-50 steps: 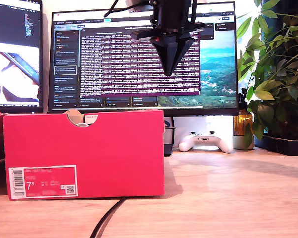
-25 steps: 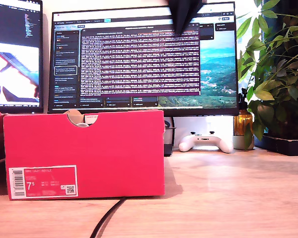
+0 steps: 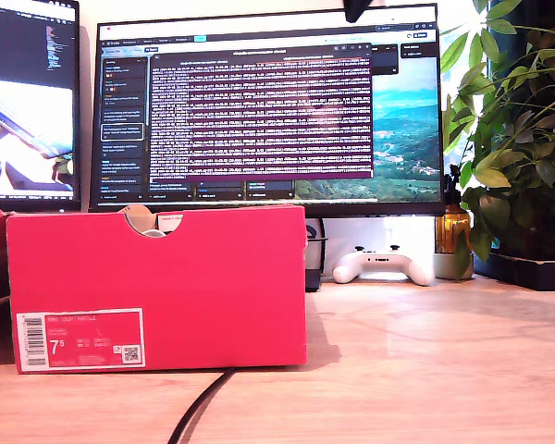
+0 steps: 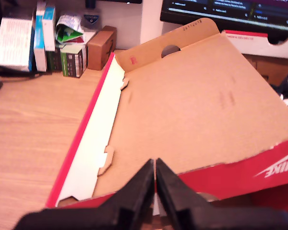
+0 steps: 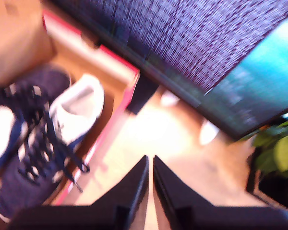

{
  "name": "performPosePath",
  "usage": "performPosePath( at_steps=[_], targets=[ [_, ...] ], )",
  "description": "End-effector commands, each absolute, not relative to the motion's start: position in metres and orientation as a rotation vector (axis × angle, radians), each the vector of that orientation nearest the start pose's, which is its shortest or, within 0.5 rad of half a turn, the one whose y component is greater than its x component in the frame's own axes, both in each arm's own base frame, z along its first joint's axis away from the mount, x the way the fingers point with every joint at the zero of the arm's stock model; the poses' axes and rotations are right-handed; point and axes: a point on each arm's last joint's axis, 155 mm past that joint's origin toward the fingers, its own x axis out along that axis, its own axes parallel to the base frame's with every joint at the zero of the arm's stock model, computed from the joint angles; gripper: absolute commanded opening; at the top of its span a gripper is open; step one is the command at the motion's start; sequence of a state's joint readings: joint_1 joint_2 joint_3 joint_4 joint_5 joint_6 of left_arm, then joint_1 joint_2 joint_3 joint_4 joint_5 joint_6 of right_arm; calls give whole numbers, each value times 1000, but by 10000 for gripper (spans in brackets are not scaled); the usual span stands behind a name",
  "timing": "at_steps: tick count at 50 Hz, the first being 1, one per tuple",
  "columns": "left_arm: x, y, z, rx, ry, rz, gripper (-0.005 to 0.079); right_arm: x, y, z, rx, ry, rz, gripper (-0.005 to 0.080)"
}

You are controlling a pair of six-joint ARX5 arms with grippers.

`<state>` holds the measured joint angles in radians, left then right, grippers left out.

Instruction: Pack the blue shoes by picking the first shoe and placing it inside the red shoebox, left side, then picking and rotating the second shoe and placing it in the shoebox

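Both pincers clenched on nothing. My first gripper (image 4: 155, 179), jaws pressed tip to tip, hovering above the red shoebox's open lid (image 4: 192, 105); bare brown cardboard inside of that lid spread out just beyond the fingertips, its red edge with white lettering directly under them. Stacked small boxes (image 4: 43, 38) well beyond, on the wooden desk (image 4: 29, 139).

My second gripper (image 5: 150, 184), jaws likewise drawn together and empty, high over the desk. Picture blurred, but the blue shoes (image 5: 33, 143) plain enough: both lying inside the red shoebox (image 5: 120, 96), below and off to one side of the tips, side by side, laces up, white lining showing. Monitor (image 5: 182, 43) ahead of the tips.

In the exterior view, only a dark tip of an arm (image 3: 359, 9) poking in at the top edge, far above everything; which arm, cannot tell. Shoebox standing on the desk at the exterior view's left, barcode label (image 3: 80, 339) facing the camera, half-round notch in its top edge, white game controller (image 3: 383, 265) apart, towards that view's right.
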<state>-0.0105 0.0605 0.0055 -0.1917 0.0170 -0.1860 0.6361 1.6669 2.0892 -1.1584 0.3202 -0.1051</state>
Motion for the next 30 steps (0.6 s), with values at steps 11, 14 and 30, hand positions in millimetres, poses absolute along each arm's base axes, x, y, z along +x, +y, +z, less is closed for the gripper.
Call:
performPosePath(
  at_steps=[11, 14, 30],
  targets=[
    [246, -6, 84, -131, 299, -8, -21, 353, 192, 399, -324, 560, 321, -5],
    [246, -6, 85, -131, 299, -8, -21, 352, 190, 402, -314, 554, 315, -5],
    [247, -6, 85, -131, 299, -8, -21, 358, 156, 411, -277, 536, 162, -5]
  ],
)
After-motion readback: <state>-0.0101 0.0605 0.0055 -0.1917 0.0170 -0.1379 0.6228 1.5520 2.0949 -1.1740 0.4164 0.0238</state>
